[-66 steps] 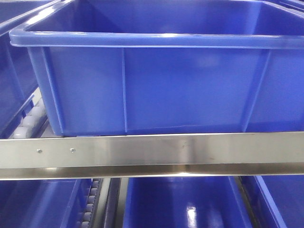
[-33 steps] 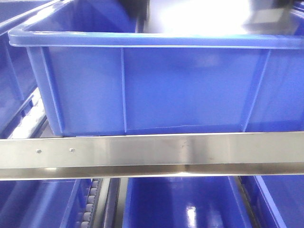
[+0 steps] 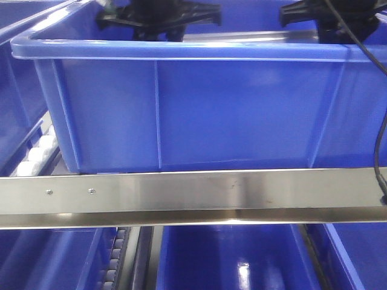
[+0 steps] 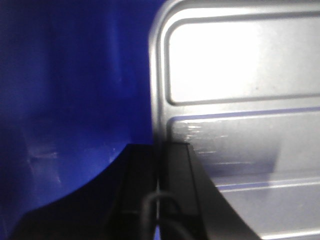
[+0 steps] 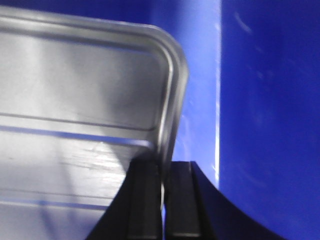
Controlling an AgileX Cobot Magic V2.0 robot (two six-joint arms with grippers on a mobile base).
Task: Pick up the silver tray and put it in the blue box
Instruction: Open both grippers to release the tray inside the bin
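Observation:
The blue box [image 3: 230, 115] fills the front view, standing on a rack. Both black grippers reach into its open top: my left gripper [image 3: 160, 18] at the left and my right gripper [image 3: 329, 18] at the right. Between them a thin strip of the silver tray [image 3: 248, 36] shows just above the near rim. In the left wrist view, my left gripper [image 4: 159, 147] is shut on the left rim of the shiny tray [image 4: 240, 70]. In the right wrist view, my right gripper [image 5: 163, 165] pinches the right rim of the tray [image 5: 80, 90]. Blue walls [image 5: 270, 100] close in beside it.
A steel rail [image 3: 193, 196] runs across the front below the box. White conveyor rollers [image 3: 36, 154] lie at its left. More blue crates sit on the lower shelf [image 3: 236, 254] and at the far left [image 3: 18, 90]. A black cable [image 3: 380, 133] hangs at the right.
One second ago no arm was over the box. Both grippers have since come down into its mouth carrying the tray, which was a bright blur half a second ago.

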